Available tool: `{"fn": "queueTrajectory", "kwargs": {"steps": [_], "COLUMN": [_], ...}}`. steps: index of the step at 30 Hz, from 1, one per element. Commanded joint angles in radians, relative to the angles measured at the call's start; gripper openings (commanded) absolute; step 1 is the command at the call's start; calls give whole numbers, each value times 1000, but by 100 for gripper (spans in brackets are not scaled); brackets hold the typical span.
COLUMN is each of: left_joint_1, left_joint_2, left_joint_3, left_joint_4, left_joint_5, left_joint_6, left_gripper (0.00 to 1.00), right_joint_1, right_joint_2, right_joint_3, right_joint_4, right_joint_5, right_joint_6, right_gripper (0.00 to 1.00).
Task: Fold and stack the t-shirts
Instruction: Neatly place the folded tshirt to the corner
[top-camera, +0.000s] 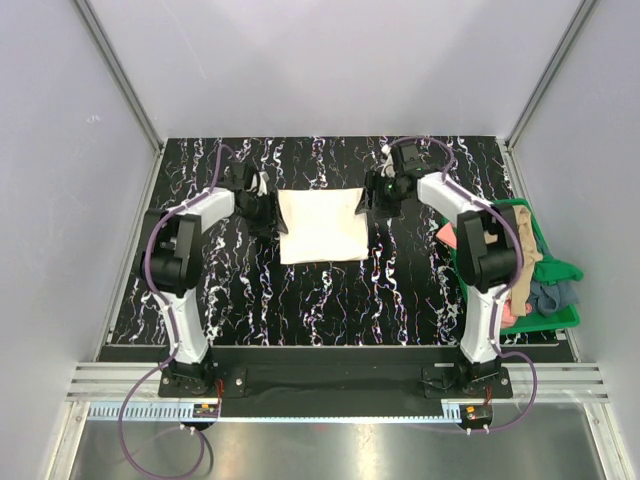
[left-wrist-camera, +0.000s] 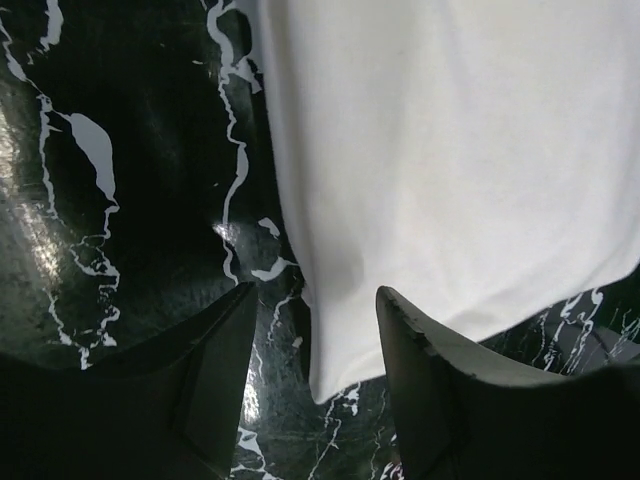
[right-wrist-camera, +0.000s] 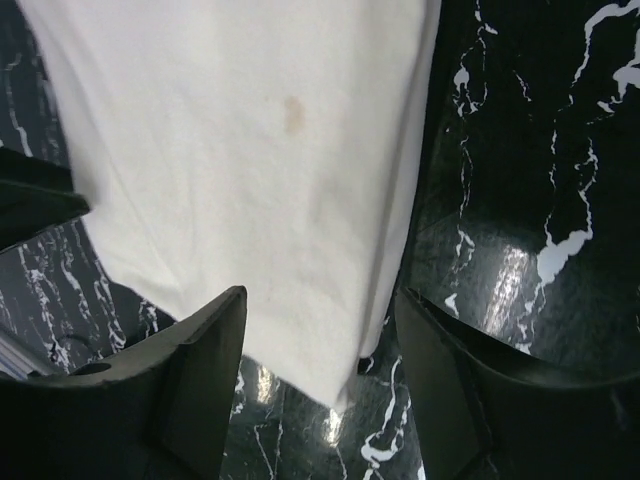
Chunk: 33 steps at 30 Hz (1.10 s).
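A cream t-shirt, folded into a rough rectangle, lies flat on the black marbled table. My left gripper is at its left edge, open, with the shirt's near left corner lying between the fingers. My right gripper is over its right edge, open, with the near right corner between the fingers. Neither grips the cloth. The shirt fills the left wrist view and the right wrist view. A salmon-pink shirt, a tan shirt and a grey-blue shirt are heaped in the bin.
A green plastic bin stands at the table's right edge, beside my right arm, with cloth hanging over its rim. Grey walls and aluminium posts enclose the table on three sides. A small brownish mark shows on the cream shirt.
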Motion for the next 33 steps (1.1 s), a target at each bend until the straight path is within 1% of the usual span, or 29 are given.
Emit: {"fn": "queueTrajectory", "kwargs": {"steps": [1, 3, 7, 10, 13, 14, 16, 17, 19, 20, 22, 26, 27, 29, 30, 33], "left_joint_1": [2, 2, 3, 3, 3, 2, 3, 5, 16, 22, 52, 123, 158, 190, 241, 310], "left_joint_2": [3, 22, 71, 112, 144, 149, 155, 160, 186, 193, 210, 226, 241, 265, 291, 340], "left_joint_3": [35, 41, 44, 67, 105, 123, 148, 189, 249, 310, 379, 445, 458, 510, 528, 588], "left_joint_4": [91, 95, 95, 94, 94, 89, 62, 40, -47, -76, -128, -155, -155, -171, -176, -190], "left_joint_5": [44, 36, 6, -13, -10, -16, -46, -92, -149, -207, -255, -302, -306, -306, -303, -321], "left_joint_6": [-19, -25, -43, -51, -63, -63, -65, -63, -43, -36, -3, 24, 36, 41, 38, 49], "left_gripper": [55, 55, 49, 41, 22, 12, 3, 0, 0, 0, 0, 0, 0, 0, 0, 0], "right_joint_1": [8, 6, 6, 8, 8, 8, 8, 8, 8, 8, 8, 8, 8, 8, 8, 8], "right_joint_2": [-167, -207, -246, -266, -266, -263, -260, -260, -255, -253, -253, -261, -261, -253, -243, -223], "right_joint_3": [-14, -29, -54, -78, -98, -100, -103, -107, -113, -118, -130, -167, -172, -163, -160, -140], "right_joint_4": [-18, -16, -4, 28, 59, 59, 62, 62, 62, 64, 68, 94, 102, 119, 129, 163], "right_joint_5": [77, 71, 61, 52, 31, 29, 35, 34, 25, 15, 8, 0, -8, -17, -32, -54], "right_joint_6": [5, 8, 29, 54, 77, 79, 72, 71, 69, 68, 65, 68, 74, 86, 97, 114], "right_gripper": [68, 68, 68, 68, 68, 68, 68, 68, 67, 67, 67, 67, 67, 67, 67, 67]}}
